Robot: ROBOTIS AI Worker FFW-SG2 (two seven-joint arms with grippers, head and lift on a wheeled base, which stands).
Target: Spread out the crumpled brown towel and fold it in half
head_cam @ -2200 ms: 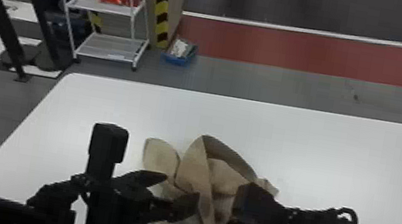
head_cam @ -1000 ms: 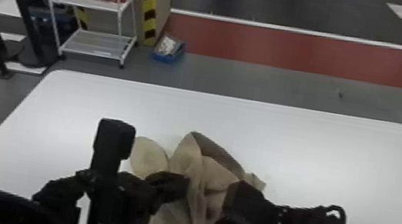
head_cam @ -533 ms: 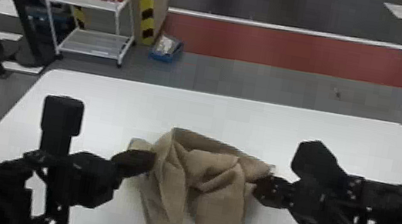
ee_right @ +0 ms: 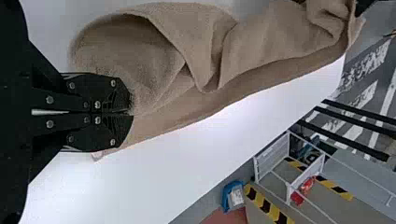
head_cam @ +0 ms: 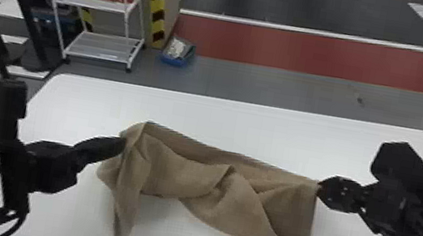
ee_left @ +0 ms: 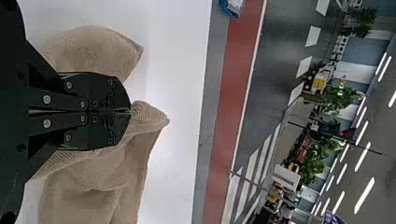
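"What's changed?"

"The left gripper [head_cam: 122, 146] and right gripper [head_cam: 320, 187] have drawn apart, each pinched shut on the towel [head_cam: 180, 176], its far edge now stretched left to right over the table [head_cam: 262, 130]."

"So it's spread?"

"Partly (the near side still hangs in folds). Opening those out seems next; folding should wait."

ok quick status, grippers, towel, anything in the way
Left gripper and right gripper both shut on brown towel. Towel stretched between them, still creased, not folded. Nothing seen blocking on the white table.
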